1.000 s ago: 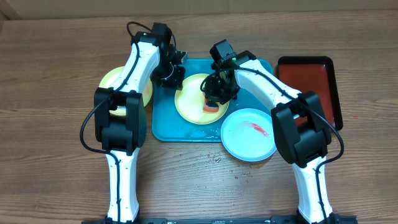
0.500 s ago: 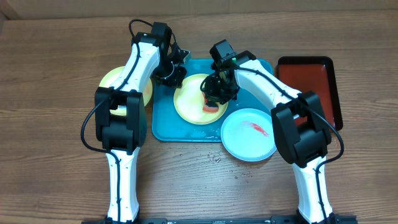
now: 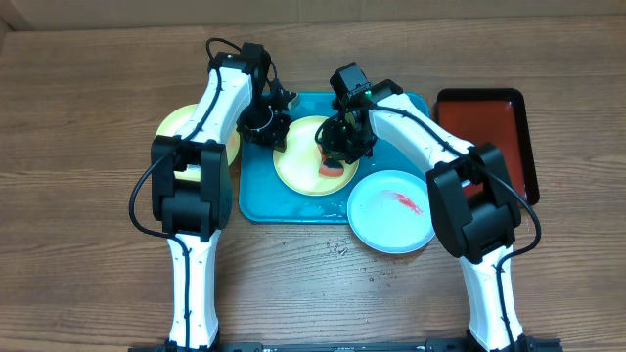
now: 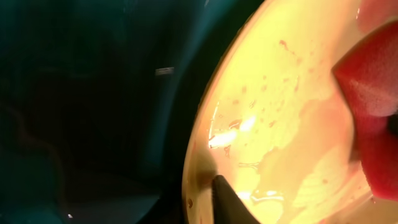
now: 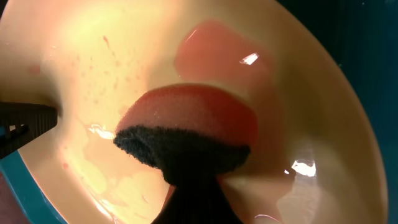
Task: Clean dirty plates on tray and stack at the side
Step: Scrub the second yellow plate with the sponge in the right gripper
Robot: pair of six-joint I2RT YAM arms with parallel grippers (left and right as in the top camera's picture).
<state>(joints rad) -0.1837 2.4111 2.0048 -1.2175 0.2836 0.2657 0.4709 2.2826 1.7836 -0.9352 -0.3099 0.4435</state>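
A red sponge (image 5: 186,115) is being clamped between the right fingers (image 5: 193,193) and pressed onto the smeared yellow-green plate (image 3: 301,171) beneath them, on the teal tray (image 3: 259,196). One of the left fingers (image 4: 231,200) is being laid on its rim, likely to steady it; they are nearly shut, but whether they are still closing cannot be told.

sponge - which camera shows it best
The right wrist view: the sponge fills the middle, red body and dark scrubbing face pressed on the wet yellow plate. The left wrist view catches only a red corner at its right edge; overhead shows an orange sliver under the right gripper.
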